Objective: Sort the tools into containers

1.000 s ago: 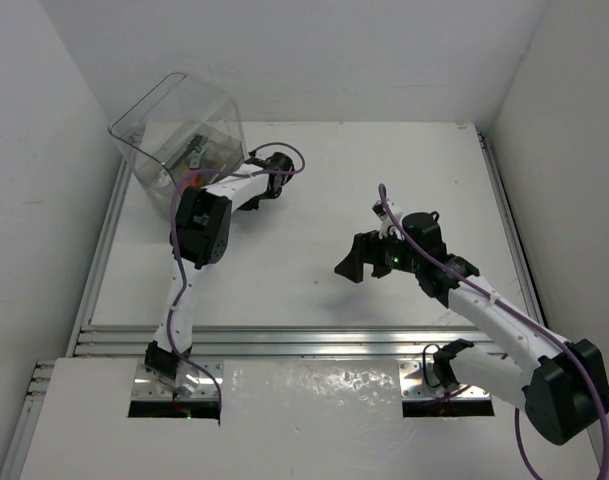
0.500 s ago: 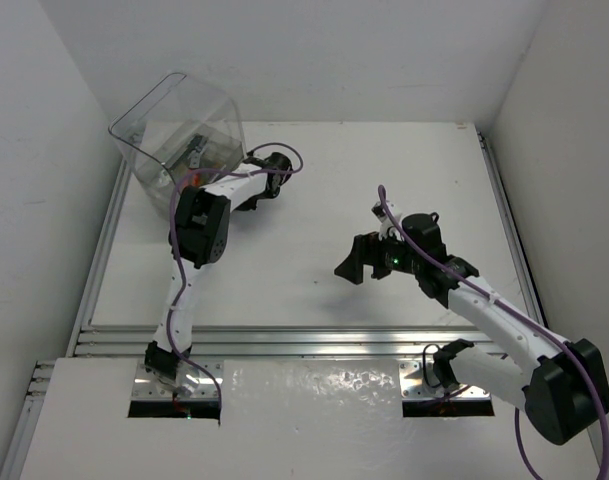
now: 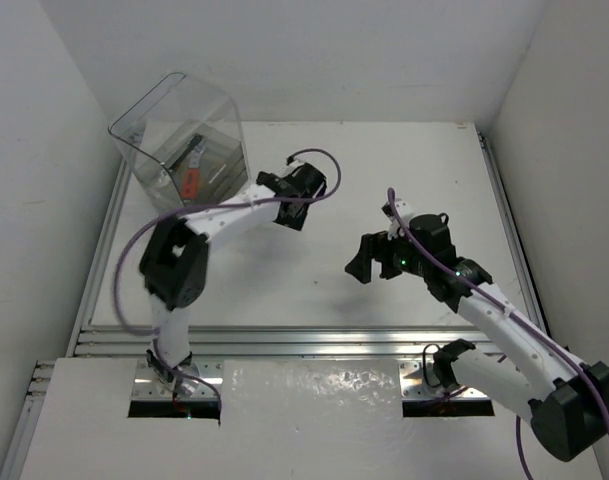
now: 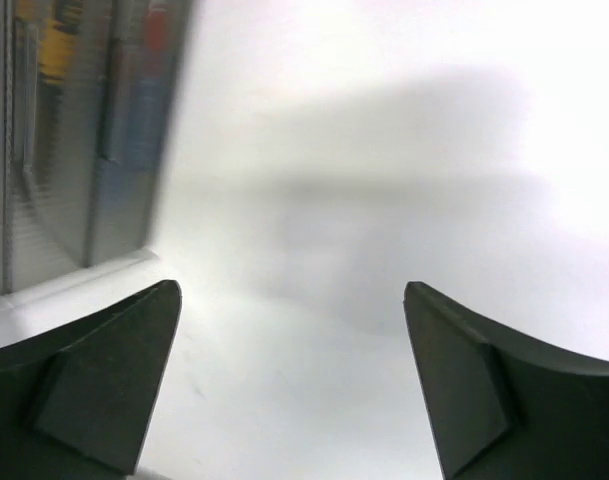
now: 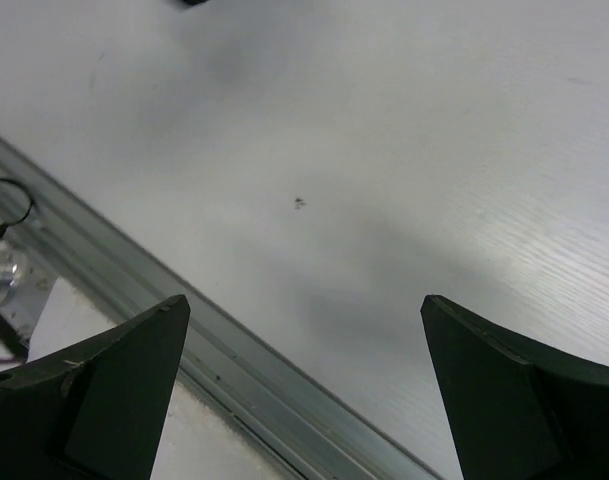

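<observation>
Top external view
- Clear plastic box [image 3: 154, 110] stands at the far-left corner of the table [image 3: 314, 290]. Cannot tell whether it sits flat or tipped.
- The tools I can make out lie inside it: a red-handled tool [image 3: 189, 182] low against the near wall, and a dark-and-silver one above it, too small to name.
- Left claw [image 3: 292, 190] is just beside the box's right wall, apart from it and carrying nothing.
- Right claw [image 3: 364, 258] hangs over mid-table, well apart from the box, jaws spread, empty.

Left wrist view
- Left claw [image 4: 294, 380] has its jaws wide with only bare table between them.
- The box wall [image 4: 79, 200] fills the left edge. Blurred yellow [image 4: 52, 45] and red handles show through it.

Right wrist view
- Right claw [image 5: 304, 385] is fully parted over bare table, with the aluminium rail [image 5: 184, 345] crossing below.

Handling, as I judge it
- Tools: steel, stiff and dense for their size, with slick metal ends. Best gripped across the coated handle near the balance point.
- Box: light, with thin, glossy walls that are likely to flex and slide. Hold it at the rim or a corner, and don't squeeze hard.
</observation>
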Robot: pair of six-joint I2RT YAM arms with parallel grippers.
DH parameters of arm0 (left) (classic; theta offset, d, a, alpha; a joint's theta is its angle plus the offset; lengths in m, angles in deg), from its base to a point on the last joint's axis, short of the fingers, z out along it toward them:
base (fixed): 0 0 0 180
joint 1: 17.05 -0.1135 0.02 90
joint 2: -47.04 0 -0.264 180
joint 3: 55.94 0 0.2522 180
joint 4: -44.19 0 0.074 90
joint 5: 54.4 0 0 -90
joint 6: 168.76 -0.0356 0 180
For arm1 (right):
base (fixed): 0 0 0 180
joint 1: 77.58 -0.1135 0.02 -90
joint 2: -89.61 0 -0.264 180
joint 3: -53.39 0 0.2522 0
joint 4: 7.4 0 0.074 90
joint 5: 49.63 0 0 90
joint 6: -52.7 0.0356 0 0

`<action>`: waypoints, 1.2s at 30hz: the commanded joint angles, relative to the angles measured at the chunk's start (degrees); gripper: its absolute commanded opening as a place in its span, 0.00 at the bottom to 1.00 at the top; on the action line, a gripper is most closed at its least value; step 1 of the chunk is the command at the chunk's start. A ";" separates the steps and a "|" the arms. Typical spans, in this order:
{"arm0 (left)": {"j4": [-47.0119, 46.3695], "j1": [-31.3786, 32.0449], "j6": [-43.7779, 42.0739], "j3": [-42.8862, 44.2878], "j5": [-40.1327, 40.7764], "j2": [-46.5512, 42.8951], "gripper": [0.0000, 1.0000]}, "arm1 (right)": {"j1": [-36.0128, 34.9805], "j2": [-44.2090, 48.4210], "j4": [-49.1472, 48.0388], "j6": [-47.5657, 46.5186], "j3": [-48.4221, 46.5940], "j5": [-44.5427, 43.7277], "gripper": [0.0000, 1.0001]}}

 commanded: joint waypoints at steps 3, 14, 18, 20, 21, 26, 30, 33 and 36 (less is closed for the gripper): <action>-15.67 2.21 6.92 -15.57 -11.36 -31.24 1.00 | 0.23 7.09 12.57 -2.32 -10.53 -16.06 0.99; -12.19 -7.54 11.77 -36.86 -3.47 -71.60 1.00 | -0.30 15.27 33.50 -5.57 -21.44 -32.53 0.99; -10.50 -7.54 12.46 -41.43 3.57 -80.21 1.00 | -0.30 17.56 33.59 -5.57 -20.13 -32.61 0.99; -11.64 -7.54 13.08 -44.76 4.02 -85.31 1.00 | -0.30 18.09 33.15 -5.48 -18.90 -32.70 0.99; -12.51 -7.54 13.34 -46.17 3.85 -86.55 1.00 | -0.30 18.27 32.54 -5.48 -18.54 -32.18 0.99; -11.64 -7.63 15.28 -46.36 4.46 -90.16 1.00 | -0.30 17.04 32.18 -5.22 -17.22 -32.70 0.99; -12.52 -7.63 15.37 -47.15 3.06 -92.00 1.00 | -0.30 17.74 31.48 -5.13 -16.61 -33.14 0.99; -12.70 -7.63 15.19 -47.33 2.35 -92.45 1.00 | -0.30 18.09 31.57 -5.04 -16.69 -33.23 0.99; -12.44 -7.63 15.63 -47.50 2.44 -93.06 1.00 | -0.21 18.44 31.39 -5.04 -16.61 -33.23 0.99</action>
